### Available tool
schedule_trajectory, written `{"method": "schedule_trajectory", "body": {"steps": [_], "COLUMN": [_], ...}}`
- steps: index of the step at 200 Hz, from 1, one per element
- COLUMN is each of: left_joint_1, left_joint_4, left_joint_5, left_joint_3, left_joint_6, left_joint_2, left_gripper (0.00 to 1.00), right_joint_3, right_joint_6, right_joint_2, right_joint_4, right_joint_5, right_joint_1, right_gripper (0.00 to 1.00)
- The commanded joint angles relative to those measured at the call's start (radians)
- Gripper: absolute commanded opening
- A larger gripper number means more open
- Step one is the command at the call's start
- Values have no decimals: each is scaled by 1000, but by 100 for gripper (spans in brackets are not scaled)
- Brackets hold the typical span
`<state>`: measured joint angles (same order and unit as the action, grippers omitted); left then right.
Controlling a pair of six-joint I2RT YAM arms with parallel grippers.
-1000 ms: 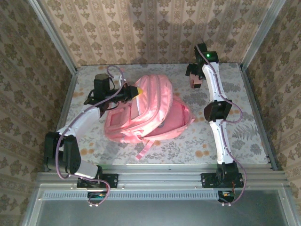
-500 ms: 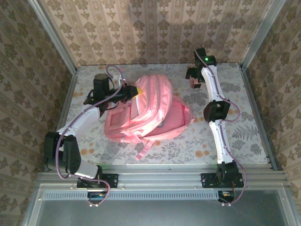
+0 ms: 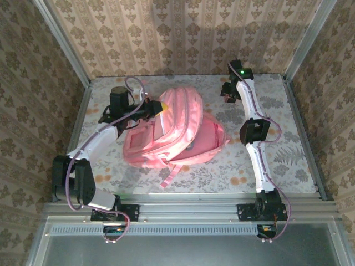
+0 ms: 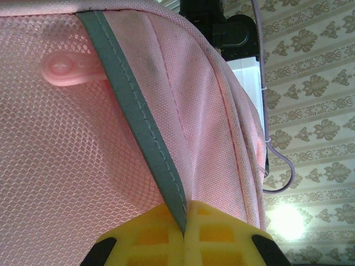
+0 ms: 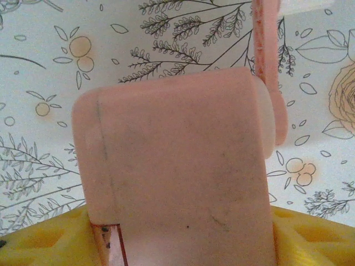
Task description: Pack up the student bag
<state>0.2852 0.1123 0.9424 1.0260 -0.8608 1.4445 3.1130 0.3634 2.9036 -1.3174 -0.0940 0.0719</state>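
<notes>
Student bag (image 3: 177, 133) stands propped up in the middle of the surface (image 3: 222, 166), one strap trailing toward the near edge. Left tool (image 4: 183, 221) sits at the bag's far-left top, pressed together on a grey trim strip (image 4: 138, 127) of the bag, pink mesh beside it. Farther back on the right, right tool (image 3: 228, 93) points down near the far edge, well apart from the bag. Its yellow fingers (image 5: 44, 244) are closing in on both sides of a small pink box (image 5: 177, 166).
</notes>
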Motion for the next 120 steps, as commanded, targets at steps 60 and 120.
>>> {"method": "schedule_trajectory", "body": {"steps": [60,120], "left_joint_1": [-27,-27], "left_joint_4": [30,28], "left_joint_5": [-13,0], "left_joint_3": [2,20], "left_joint_6": [-1,3], "left_joint_2": [-12,-15], "left_gripper": [0,0], "right_joint_3": [71,71], "right_joint_6": [5,22], "right_joint_2": [-52,-207], "right_joint_4": [-15,-76], "right_joint_5": [-6,-43], "right_joint_1": [-4,24], "right_gripper": [52,49]}}
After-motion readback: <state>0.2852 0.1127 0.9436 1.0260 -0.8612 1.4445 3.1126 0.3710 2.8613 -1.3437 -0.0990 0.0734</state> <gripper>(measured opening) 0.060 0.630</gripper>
